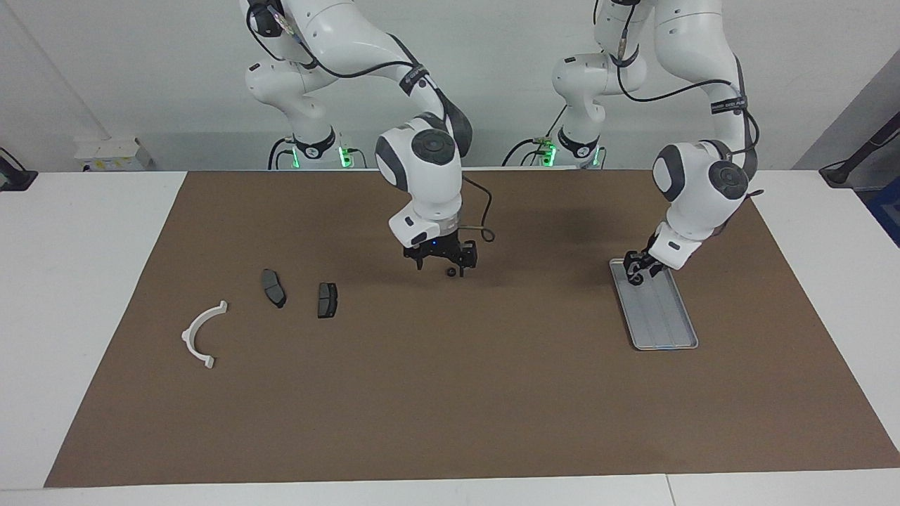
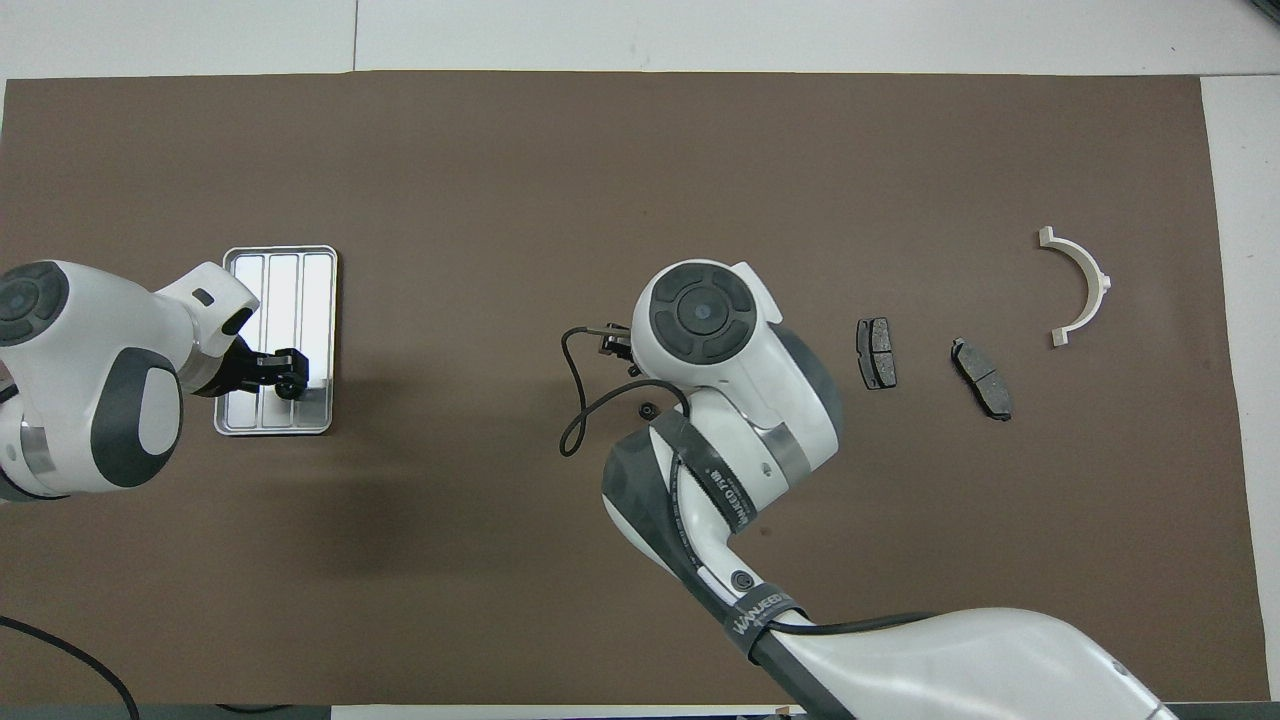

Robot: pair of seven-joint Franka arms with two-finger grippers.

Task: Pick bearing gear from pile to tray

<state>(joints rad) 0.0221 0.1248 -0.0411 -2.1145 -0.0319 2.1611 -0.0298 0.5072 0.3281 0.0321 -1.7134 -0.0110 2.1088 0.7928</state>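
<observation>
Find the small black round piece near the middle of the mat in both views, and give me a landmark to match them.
Facing view: small black round piece on the mat under the open right gripper.
Overhead view: it peeks out beside the right arm's wrist.
Shared landmark: the nearer brake pad, toward the right arm's end.

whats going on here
Two robot arms are sorting small parts into a tray. The right gripper hangs open well above and to one side of a small black round piece lying mid-mat. The left gripper is low over the tray's end nearer the robots. Two brake pads and a white arc lie untouched.
</observation>
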